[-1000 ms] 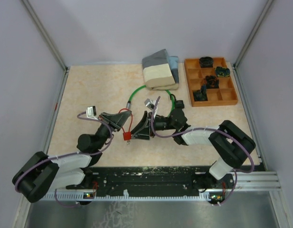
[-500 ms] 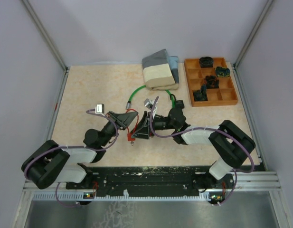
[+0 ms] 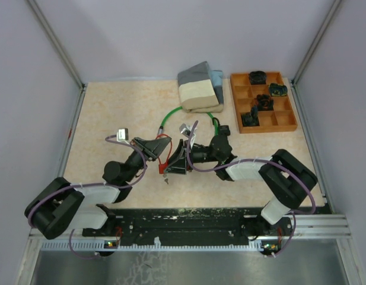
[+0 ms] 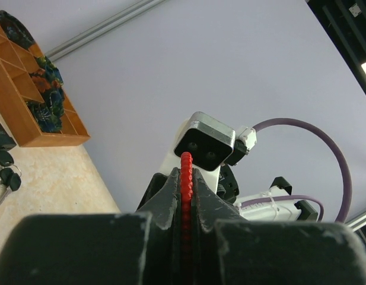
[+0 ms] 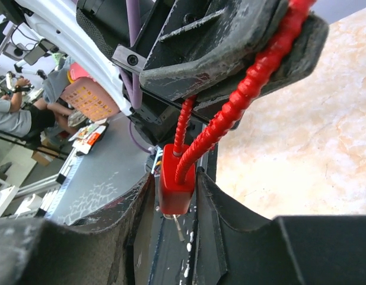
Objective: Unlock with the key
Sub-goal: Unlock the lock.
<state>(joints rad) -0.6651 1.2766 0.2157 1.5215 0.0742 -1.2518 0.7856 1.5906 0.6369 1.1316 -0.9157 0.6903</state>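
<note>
A red padlock (image 5: 175, 193) with a red ribbed cable loop (image 5: 254, 77) hangs between my two grippers at mid table. My left gripper (image 3: 158, 148) is shut on the cable loop (image 4: 185, 163), which runs up between its fingertips (image 4: 187, 173). My right gripper (image 5: 174, 178) is closing its jaws on both sides of the lock body (image 3: 163, 168). A small metal key (image 5: 178, 228) sticks out of the lock's underside and shows as a thin stub (image 3: 166, 179) in the top view.
A green cable (image 3: 171, 116) lies behind the grippers, with a bunch of dark keys (image 3: 221, 127) at its right end. A folded grey and beige pouch (image 3: 199, 89) sits at the back. A wooden compartment tray (image 3: 292, 113) with small dark items stands at back right.
My left arm has swung right, bringing the cable and lock toward the right gripper. The lock body, hanging free a second ago, now sits between the right jaws.
</note>
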